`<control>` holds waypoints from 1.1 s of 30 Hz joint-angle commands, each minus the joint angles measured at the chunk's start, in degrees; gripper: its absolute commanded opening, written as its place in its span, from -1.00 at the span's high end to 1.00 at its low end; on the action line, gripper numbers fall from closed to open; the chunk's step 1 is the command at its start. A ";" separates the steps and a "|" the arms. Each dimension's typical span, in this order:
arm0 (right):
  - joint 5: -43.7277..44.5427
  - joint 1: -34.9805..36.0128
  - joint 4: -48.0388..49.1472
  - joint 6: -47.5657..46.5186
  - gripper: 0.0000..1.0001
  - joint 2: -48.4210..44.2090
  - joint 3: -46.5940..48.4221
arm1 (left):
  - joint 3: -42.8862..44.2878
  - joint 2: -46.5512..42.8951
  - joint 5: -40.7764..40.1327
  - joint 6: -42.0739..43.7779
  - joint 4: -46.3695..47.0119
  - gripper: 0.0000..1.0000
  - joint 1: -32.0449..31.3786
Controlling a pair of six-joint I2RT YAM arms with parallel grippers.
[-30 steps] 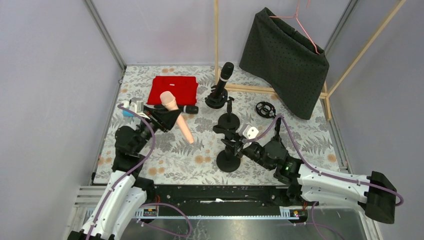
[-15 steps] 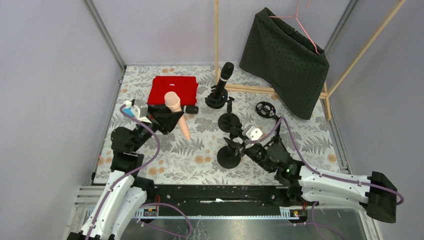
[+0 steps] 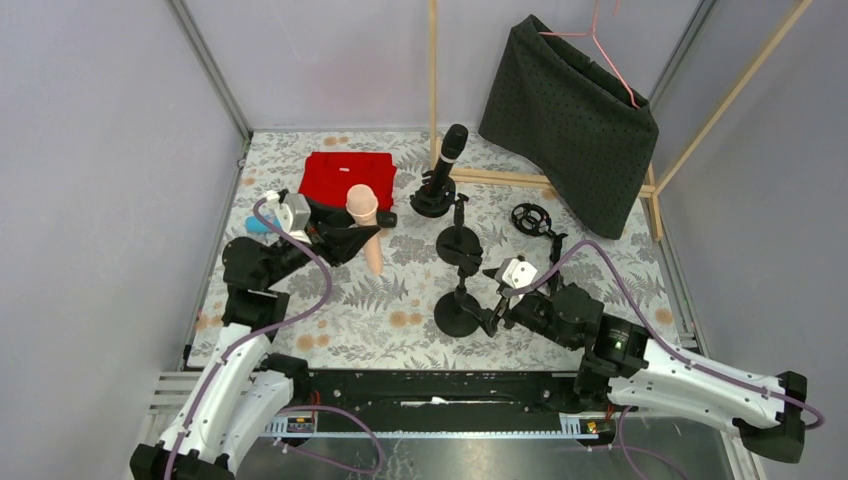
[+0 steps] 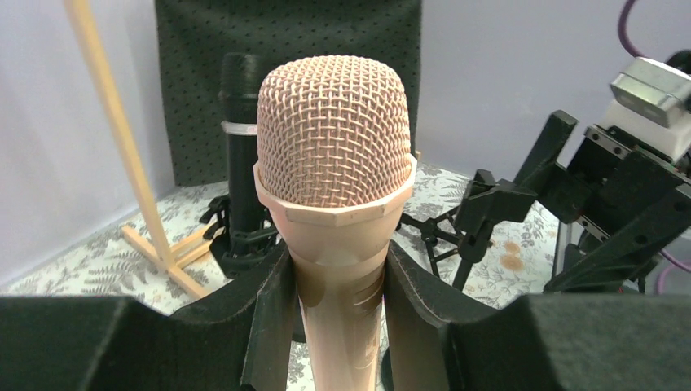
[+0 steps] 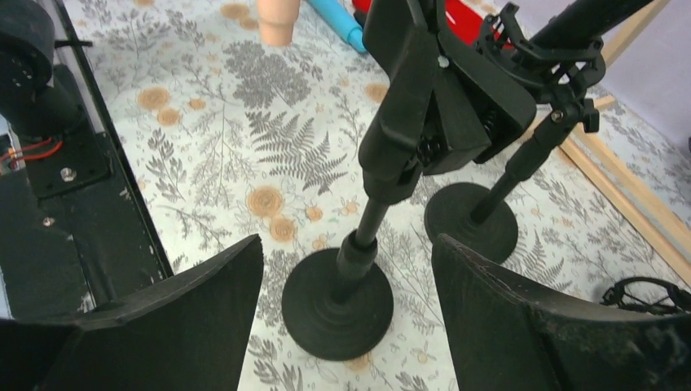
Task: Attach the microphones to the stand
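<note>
My left gripper (image 3: 352, 236) is shut on the peach-pink microphone (image 3: 366, 222). It holds the microphone nearly upright, mesh head (image 4: 334, 130) up, and the fingers (image 4: 269, 309) clamp the handle just under the head. In front of my open right gripper (image 3: 495, 316) stands the nearest stand (image 3: 458, 312). Its round base (image 5: 336, 305) and pole sit between the spread jaws without touching them, and its clip (image 5: 436, 98) is empty. A black microphone (image 3: 449, 152) sits in the back stand. A second empty stand (image 3: 459, 240) is in the middle. The light blue microphone (image 5: 334, 20) lies on the table.
A red cloth (image 3: 345, 178) lies at the back left with another black microphone (image 3: 380, 218) at its front edge. A black dotted fabric (image 3: 570, 120) hangs from a wooden frame (image 3: 433, 70) at the back right. A black ring mount (image 3: 530, 218) lies near it.
My right gripper has let go of the nearest stand, opened wide and drawn back to the right. My left arm has carried the pink microphone to the right and stood it more upright.
</note>
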 commanded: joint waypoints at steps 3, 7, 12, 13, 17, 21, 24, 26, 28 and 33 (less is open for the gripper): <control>-8.36 -6.72 -13.30 -1.94 -0.65 3.05 9.23 | 5.87 2.71 5.88 4.83 4.21 1.00 -2.06; -27.96 -22.88 -13.32 -3.26 -0.62 7.32 12.35 | 7.30 3.92 4.15 7.34 1.64 1.00 -6.11; -48.39 -35.02 -11.95 -5.95 -0.60 11.18 15.79 | 8.40 3.89 2.33 10.71 -3.42 1.00 -9.41; -49.80 -35.13 -11.65 -6.68 -0.60 11.35 16.34 | 8.50 3.81 2.39 10.95 -3.84 1.00 -9.54; -54.43 -35.18 -12.46 -9.99 -0.61 11.96 18.66 | 8.53 3.27 2.06 11.63 -5.16 1.00 -9.68; -55.25 -35.18 -12.67 -12.03 -0.63 11.80 18.79 | 8.36 2.53 1.61 12.43 -6.31 1.00 -9.61; -56.26 -35.17 -11.46 -13.29 -0.64 11.19 17.78 | 8.00 2.10 1.44 12.57 -6.51 1.00 -9.67; -56.81 -35.14 -9.53 -13.52 -0.66 10.46 16.62 | 7.89 1.92 1.44 12.58 -6.60 1.00 -9.65; -57.05 -35.18 -7.42 -13.40 -0.67 10.06 15.69 | 7.69 1.84 1.36 12.74 -6.76 1.00 -9.68; -56.32 -35.13 -0.95 -10.05 -0.70 10.02 14.84 | 7.66 1.65 1.08 12.71 -6.88 1.00 -9.67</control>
